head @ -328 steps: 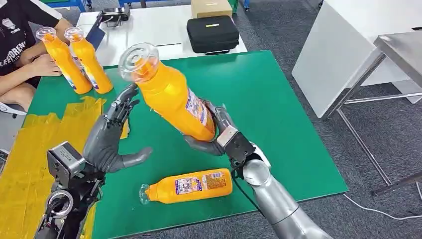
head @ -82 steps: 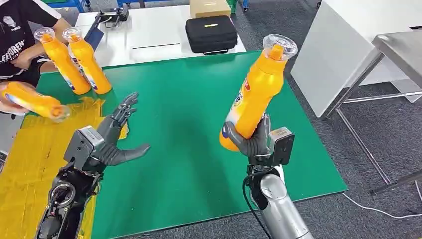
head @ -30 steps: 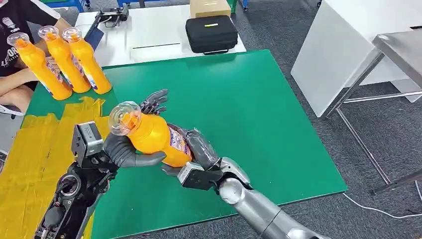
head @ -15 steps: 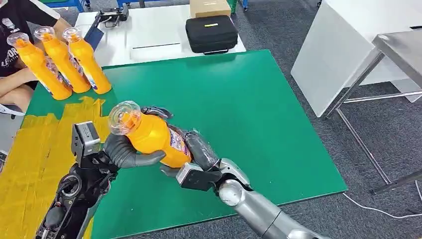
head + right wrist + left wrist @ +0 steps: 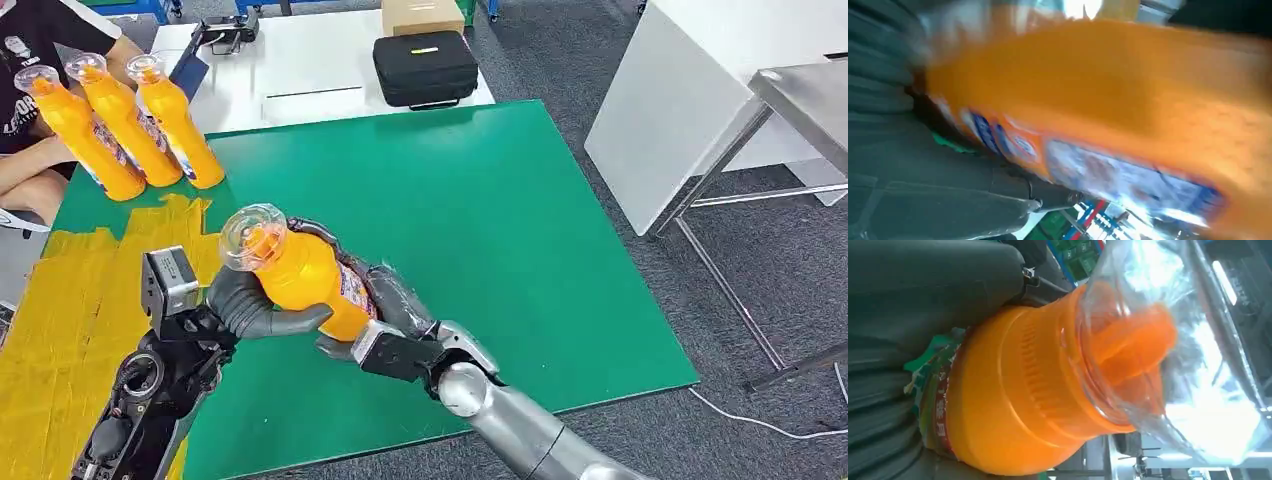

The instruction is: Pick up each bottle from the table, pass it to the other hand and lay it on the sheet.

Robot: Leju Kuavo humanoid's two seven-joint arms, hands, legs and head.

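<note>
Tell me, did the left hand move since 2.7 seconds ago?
Yes. The left hand was open above the green table near the yellow sheet; now it sits farther from the sheet and grips the bottle.

place: lab/office | grey carpet (image 5: pixel 640 300); white desks (image 5: pixel 300 70); green work mat (image 5: pixel 500 220)

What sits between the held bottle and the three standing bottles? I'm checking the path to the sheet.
In the head view, just bare green mat and yellow sheet separate the held bottle from the standing bottles.
</note>
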